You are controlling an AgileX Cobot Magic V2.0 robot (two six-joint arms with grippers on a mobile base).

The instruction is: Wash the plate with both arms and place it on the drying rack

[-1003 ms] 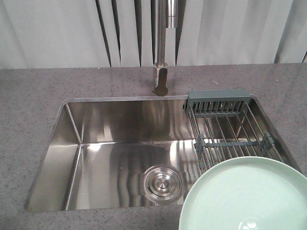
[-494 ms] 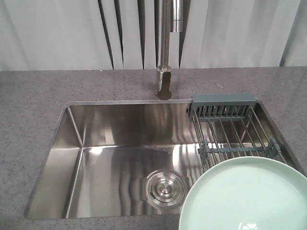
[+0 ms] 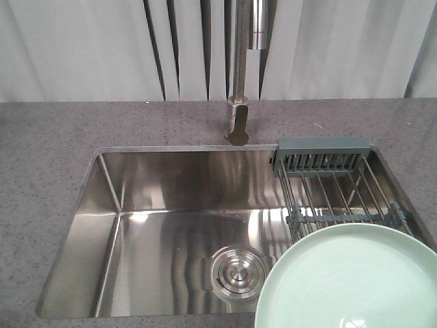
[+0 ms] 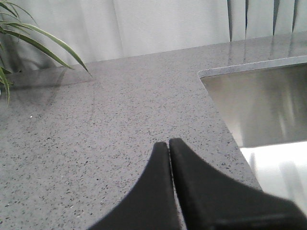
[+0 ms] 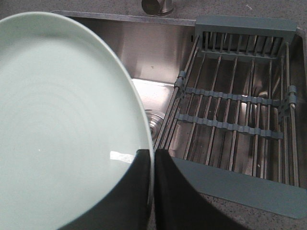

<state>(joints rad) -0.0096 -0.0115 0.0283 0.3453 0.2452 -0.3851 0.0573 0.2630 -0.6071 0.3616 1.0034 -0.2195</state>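
Note:
A pale mint-green plate (image 3: 351, 280) fills the lower right of the front view, held above the sink's near right corner. In the right wrist view the plate (image 5: 62, 120) takes up the left half, and my right gripper (image 5: 153, 152) is shut on its rim, one finger on each face. The drying rack (image 5: 235, 110), metal wires with grey-green end pieces, spans the right end of the sink (image 3: 171, 205), just beyond the plate; the rack (image 3: 334, 184) stands empty. My left gripper (image 4: 169, 143) is shut on nothing, hovering over the grey countertop (image 4: 96, 124) left of the sink.
A steel tap (image 3: 239, 102) rises behind the sink's middle. The round drain (image 3: 235, 272) lies on the basin floor close to the plate's left edge. A plant's leaves (image 4: 29, 38) reach in at the counter's far left. Pale curtains hang behind.
The front view has shifted: sink, tap and rack sit slightly lower and further right than a second ago. The plate keeps its place in the frame.

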